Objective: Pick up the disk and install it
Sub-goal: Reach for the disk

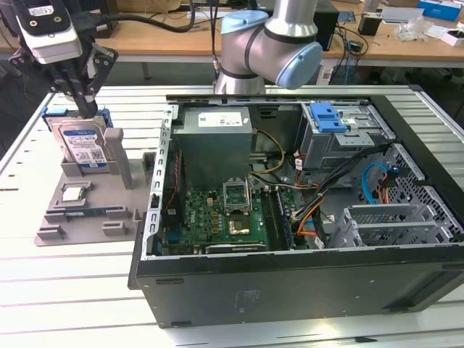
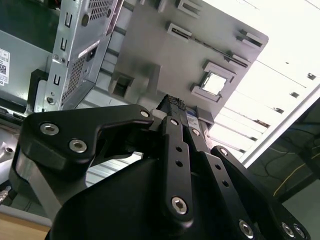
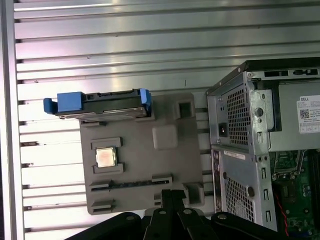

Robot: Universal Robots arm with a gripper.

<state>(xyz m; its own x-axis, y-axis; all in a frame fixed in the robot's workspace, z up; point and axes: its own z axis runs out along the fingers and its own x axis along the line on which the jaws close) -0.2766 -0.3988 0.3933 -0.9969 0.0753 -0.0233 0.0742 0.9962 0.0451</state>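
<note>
Disk point(image 1: 83, 145): standing on edge in grey fixture point(image 1: 87, 217); long axis seemingly upright.
Hand point(image 1: 90, 110): fingers pressed together, empty, just above disk.

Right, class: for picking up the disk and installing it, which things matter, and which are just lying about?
Job: disk; gripper; grey holder it stands in; open computer case; probably its drive cage.
Lying about: CPU chip; blue box on the far desk.

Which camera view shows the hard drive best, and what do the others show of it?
The exterior view: the hard drive stands upright in the grey holder, labelled face towards the camera. The first wrist view shows its narrow edge between blue bracket ends. The second wrist view shows the holder's base.
</note>
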